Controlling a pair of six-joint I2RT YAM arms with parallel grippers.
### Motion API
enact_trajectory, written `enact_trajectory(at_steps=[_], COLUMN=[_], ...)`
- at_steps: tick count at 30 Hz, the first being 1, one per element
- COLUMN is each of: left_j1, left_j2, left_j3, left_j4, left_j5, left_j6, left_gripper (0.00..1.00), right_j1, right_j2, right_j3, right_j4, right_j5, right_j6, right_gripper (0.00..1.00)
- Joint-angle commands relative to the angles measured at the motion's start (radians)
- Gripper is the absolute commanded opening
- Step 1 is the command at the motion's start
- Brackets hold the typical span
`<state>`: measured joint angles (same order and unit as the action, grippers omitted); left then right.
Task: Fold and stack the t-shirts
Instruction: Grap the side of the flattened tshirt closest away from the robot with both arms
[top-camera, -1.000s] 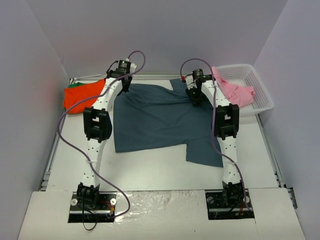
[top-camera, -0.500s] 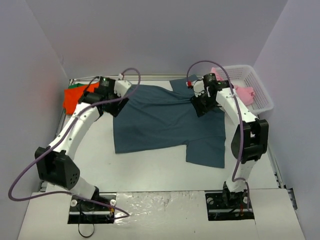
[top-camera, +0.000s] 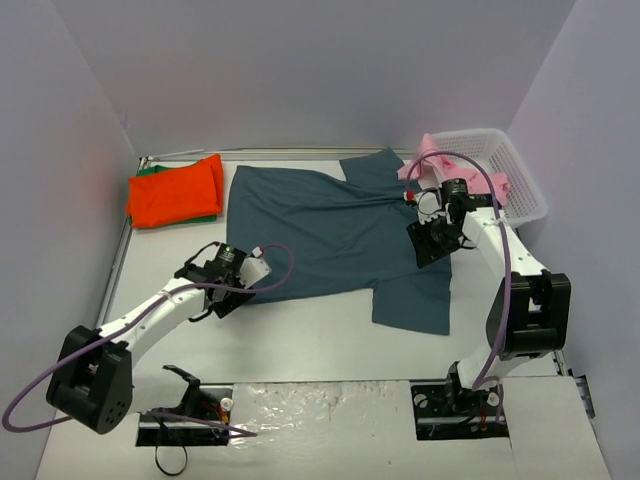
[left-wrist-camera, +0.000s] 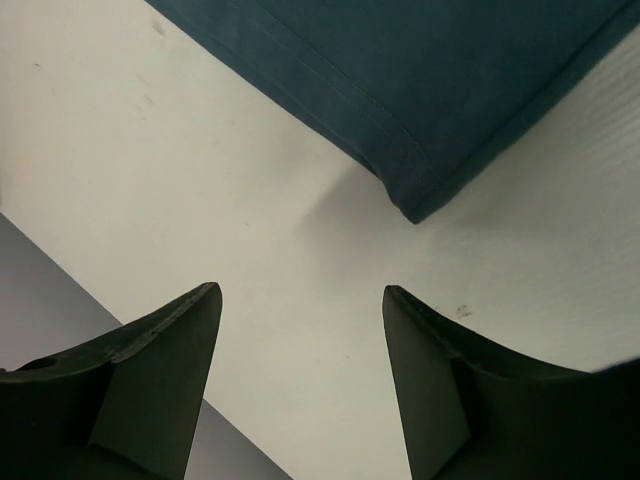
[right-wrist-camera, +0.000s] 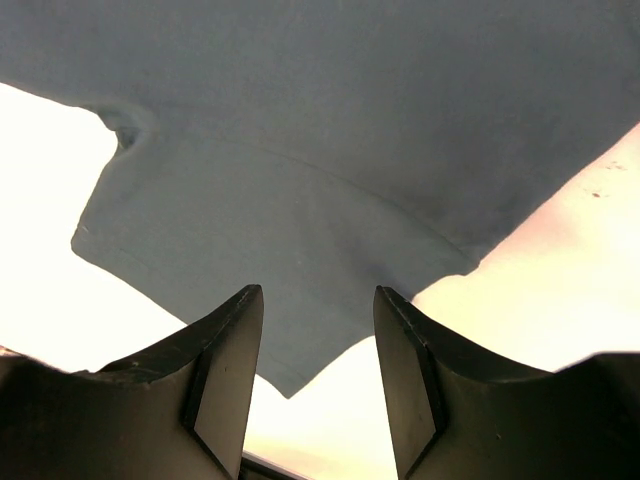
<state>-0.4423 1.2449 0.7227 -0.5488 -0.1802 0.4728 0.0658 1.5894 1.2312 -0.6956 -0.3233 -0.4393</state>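
A dark slate-blue t-shirt lies spread flat in the middle of the table. A folded orange-red t-shirt lies at the back left on a green one, of which only a sliver shows. A light pink t-shirt hangs over the basket's left rim. My left gripper is open and empty over bare table just beside the blue shirt's front-left corner. My right gripper is open and empty, hovering over the blue shirt's right sleeve.
A white lattice basket stands at the back right against the wall. Walls close in the table on the left, back and right. Purple cables loop off both arms.
Both arms have drawn back from the shirt's far edge. The left gripper swung to the shirt's front-left corner. The right gripper moved down to the right sleeve.
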Motion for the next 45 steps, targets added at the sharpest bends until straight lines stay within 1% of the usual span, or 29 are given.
enact_trajectory(at_steps=[1, 6, 14, 17, 25, 29, 33, 42, 45], left_j1=[-0.001, -0.013, -0.048, -0.056, -0.061, -0.068, -0.068, -0.068, -0.068], left_j2=[-0.042, -0.053, -0.041, -0.041, 0.047, 0.074, 0.097, 0.14, 0.162], left_j3=[0.001, 0.014, 0.017, 0.015, -0.009, -0.008, -0.002, 0.021, 0.033], left_j4=[0.084, 0.076, 0.061, 0.061, 0.116, 0.141, 0.141, 0.136, 0.128], left_j5=[-0.015, 0.057, 0.143, 0.157, 0.137, 0.11, 0.113, 0.117, 0.123], left_j6=[0.015, -0.002, 0.033, 0.039, 0.036, 0.03, 0.033, 0.026, 0.024], left_gripper=[0.64, 0.64, 0.64, 0.64, 0.63, 0.59, 0.53, 0.52, 0.41], right_j1=[0.0, -0.015, -0.04, -0.047, -0.057, -0.06, -0.061, -0.061, -0.061], right_j2=[-0.037, -0.049, -0.048, -0.042, -0.051, -0.055, -0.051, -0.055, -0.057], right_j3=[-0.027, -0.045, -0.068, -0.078, -0.093, -0.096, -0.096, -0.099, -0.099], right_j4=[0.011, 0.024, 0.053, 0.059, 0.068, 0.071, 0.074, 0.076, 0.077], right_j5=[-0.031, -0.007, -0.011, -0.013, -0.019, -0.017, -0.019, -0.022, -0.026], right_j6=[0.033, 0.047, 0.059, 0.062, 0.065, 0.065, 0.065, 0.067, 0.065], right_gripper=[0.45, 0.45, 0.45, 0.45, 0.45, 0.45, 0.45, 0.45, 0.45])
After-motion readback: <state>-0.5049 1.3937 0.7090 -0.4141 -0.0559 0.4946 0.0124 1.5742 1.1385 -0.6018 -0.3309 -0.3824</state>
